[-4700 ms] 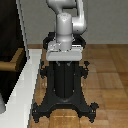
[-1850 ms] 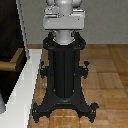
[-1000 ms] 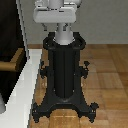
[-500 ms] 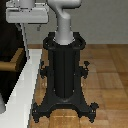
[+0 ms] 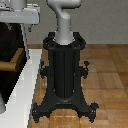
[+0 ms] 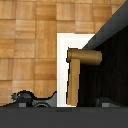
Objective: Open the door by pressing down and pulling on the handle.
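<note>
The door (image 5: 7, 50) is a dark panel at the exterior view's left, inside a white frame (image 5: 22, 92). Its tan handle (image 5: 12, 63) sticks out from the panel. My gripper (image 5: 20, 28) hangs under the white hand at the upper left, above the handle and apart from it. Its fingers are too small and blurred here to show whether they are open or shut. In the wrist view the handle (image 6: 75, 75) lies in the middle as a tan lever with a round stub, beside the door (image 6: 110, 65) and the frame (image 6: 62, 55). No fingers show clearly there.
The black robot pedestal (image 5: 64, 70) stands in the middle on a wooden floor (image 5: 107, 75), its spread feet reaching close to the white frame. A dark foot (image 6: 30, 98) also shows in the wrist view.
The arm has swung from above the pedestal towards the exterior view's left. The hand now sits over the door and its handle.
</note>
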